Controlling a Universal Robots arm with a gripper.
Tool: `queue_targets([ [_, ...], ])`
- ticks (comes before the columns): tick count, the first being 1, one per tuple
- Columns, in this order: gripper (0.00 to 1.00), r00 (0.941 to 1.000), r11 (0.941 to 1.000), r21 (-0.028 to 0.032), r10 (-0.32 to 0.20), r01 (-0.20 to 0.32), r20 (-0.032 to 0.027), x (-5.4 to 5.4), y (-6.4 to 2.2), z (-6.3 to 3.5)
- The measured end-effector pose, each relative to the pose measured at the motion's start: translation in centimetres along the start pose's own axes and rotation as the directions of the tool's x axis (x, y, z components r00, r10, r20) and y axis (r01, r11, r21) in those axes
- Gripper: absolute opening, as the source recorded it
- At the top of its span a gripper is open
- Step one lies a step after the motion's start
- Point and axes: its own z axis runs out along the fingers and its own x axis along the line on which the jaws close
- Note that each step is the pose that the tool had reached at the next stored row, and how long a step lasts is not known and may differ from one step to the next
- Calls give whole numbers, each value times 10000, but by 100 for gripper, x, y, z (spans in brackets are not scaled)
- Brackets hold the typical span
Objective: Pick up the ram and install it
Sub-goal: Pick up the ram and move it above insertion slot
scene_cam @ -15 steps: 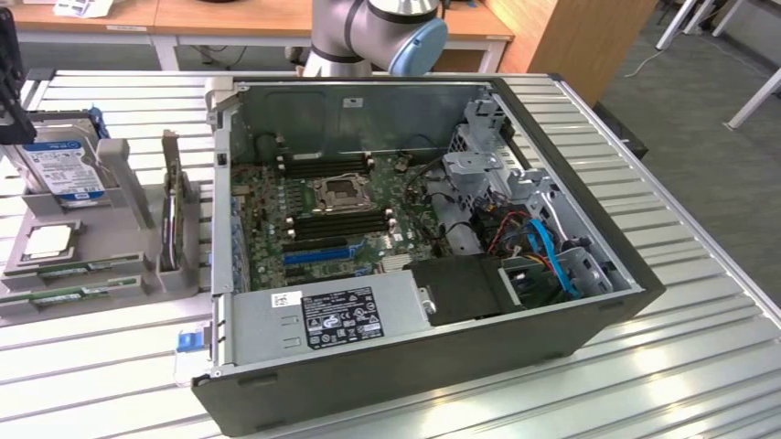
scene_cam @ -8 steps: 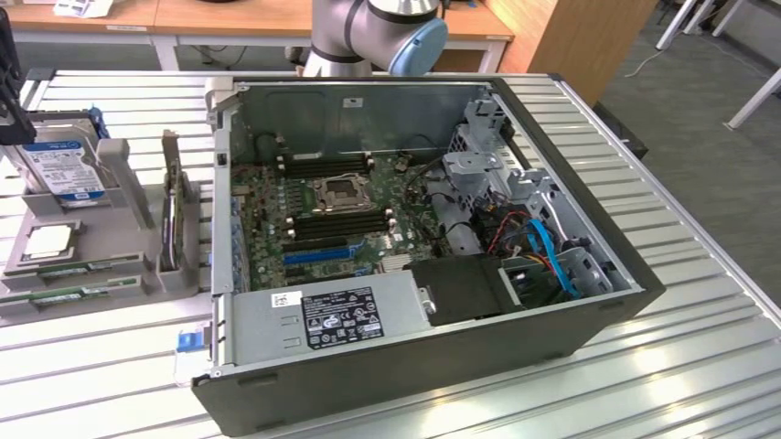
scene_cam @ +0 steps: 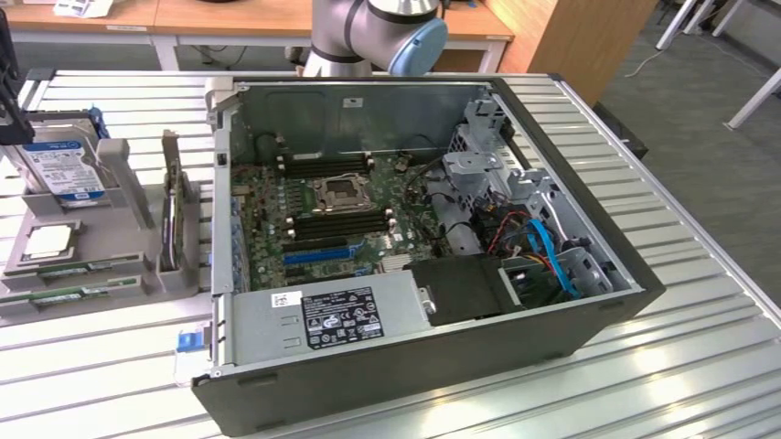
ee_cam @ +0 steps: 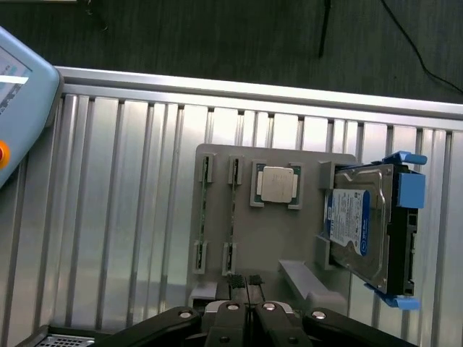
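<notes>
Green ram [scene_cam: 76, 267] [ee_cam: 233, 217]: narrow stick seated on edge in a slot of the grey holder [scene_cam: 123, 174] [ee_cam: 289, 238], beside a second stick [scene_cam: 61, 295] [ee_cam: 205, 217], outside the open computer case [scene_cam: 610, 302]

Same holder: processor chip [scene_cam: 47, 240] [ee_cam: 275, 183], upright blue-labelled hard drive [scene_cam: 61, 166] [ee_cam: 351, 217], dark expansion card [scene_cam: 171, 219]

Gripper [ee_cam: 246, 280]: fingers pressed together, holding nothing, poised over the holder's edge near the sticks

Support: slatted metal table [scene_cam: 683, 366] [ee_cam: 123, 217]

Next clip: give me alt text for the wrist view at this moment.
The shut gripper hangs above the edge of a grey parts tray on a ribbed metal table. The tray holds two ram sticks in clips, a processor chip beside them, and a hard drive in a blue carrier.
</notes>
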Motion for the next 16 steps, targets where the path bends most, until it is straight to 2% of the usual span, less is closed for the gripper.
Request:
queue_targets([
  [16,10,10000,10000,-11,-3,3,1,-4,73,5],
])
